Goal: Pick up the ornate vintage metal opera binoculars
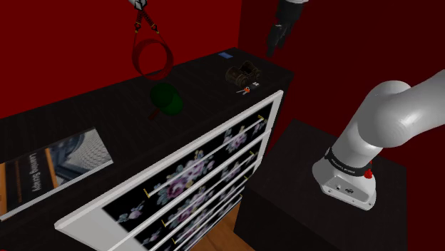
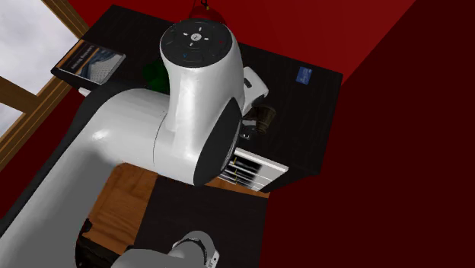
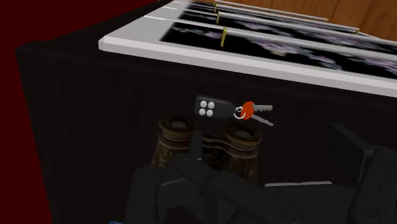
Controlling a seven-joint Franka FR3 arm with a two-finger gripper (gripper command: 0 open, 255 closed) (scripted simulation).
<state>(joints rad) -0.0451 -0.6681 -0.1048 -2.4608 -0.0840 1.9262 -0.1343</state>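
Tool (image 1: 275, 43) open, nothing in it, hanging above the counter (image 1: 107, 110), close to the binoculars (image 3: 208, 143). They sit near the counter's end by the drawer-side edge, keys (image 3: 222, 109) just beside. Probably rigid, dense, with slick rounded barrels. I'd pinch across the centre bridge, or clamp one barrel squarely.

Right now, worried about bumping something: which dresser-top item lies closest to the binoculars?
The black key fob, right beside the binoculars; the blue card lies farther off.
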